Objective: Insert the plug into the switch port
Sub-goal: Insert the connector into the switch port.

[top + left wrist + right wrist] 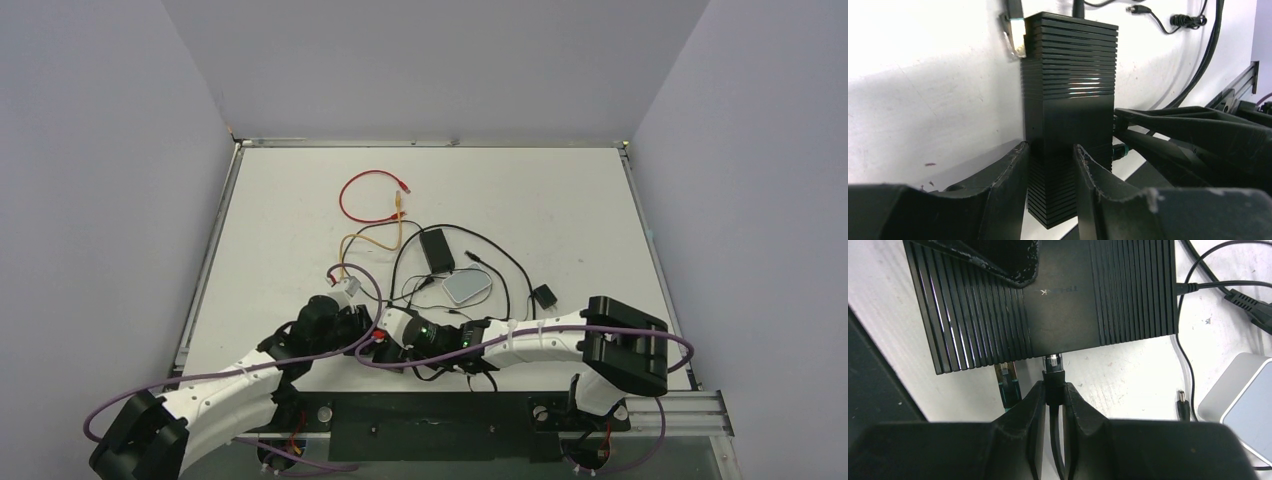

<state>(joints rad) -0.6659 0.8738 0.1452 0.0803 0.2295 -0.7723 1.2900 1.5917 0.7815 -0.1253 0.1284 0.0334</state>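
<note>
Black switch (1068, 100): in the left wrist view, a flat ribbed box with a smooth band across its middle, lying on the white table (923, 100).
Left gripper (1050, 175): opening at the switch, with one finger at the edge by the table and the other on the ribbed top.
Right gripper (1054, 390): in the right wrist view, closed on the plug, pinching its black body from both sides.
Plug (1054, 374): its tip meets the switch's near edge at the smooth band. How deep it sits cannot be told.
Port: hidden under that edge.
Clear connector (1006, 371): on a flat cable at the same edge, just beside the plug.
Grey pad (1243, 400): on the table, apart from the switch.
Barrel plug (1184, 407): loose, just beside the pad.
Arms: in the top view, both wrists meet at the near middle of the table and cover the switch.
Adapter (437, 250): beyond the grippers, near the pad.
Red cable (342, 200): looped farther back.
Orange cable (370, 237): between the red cable and the arms.
</note>
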